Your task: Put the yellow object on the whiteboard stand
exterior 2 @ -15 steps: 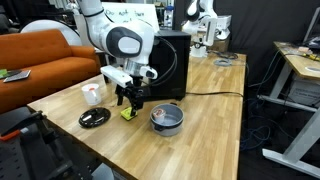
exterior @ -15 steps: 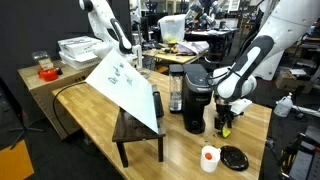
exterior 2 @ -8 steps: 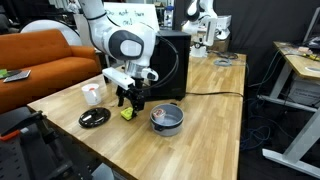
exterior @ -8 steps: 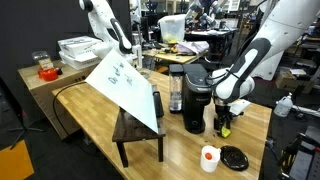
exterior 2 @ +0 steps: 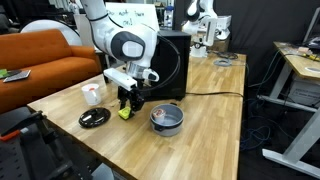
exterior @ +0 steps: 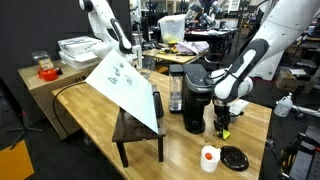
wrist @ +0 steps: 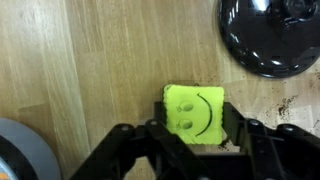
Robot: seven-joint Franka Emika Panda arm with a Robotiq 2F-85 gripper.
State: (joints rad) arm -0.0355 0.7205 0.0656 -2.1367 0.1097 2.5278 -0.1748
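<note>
- The yellow object (wrist: 195,110) sits on the desk (wrist: 80,60), between the jaws of the tool (wrist: 196,128)
- Jaws hug its sides; whether they truly pinch it I cannot tell
- Squeeze squarely, lift straight, clear the black lid (wrist: 268,35), then carry to the whiteboard stand (exterior: 138,135)

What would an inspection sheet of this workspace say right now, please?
Surface: light wooden table, mostly bare.
Job's things: yellow object lies on the table, smiley face up; whiteboard stand stands apart, bearing a tilted board.
Clutter: coffee maker, white cup, black disc, grey pot.
Grippers: claw straddles the yellow object; whether it grips is unclear.
Cables: black cable runs across the table.
Surroundings: orange sofa.
</note>
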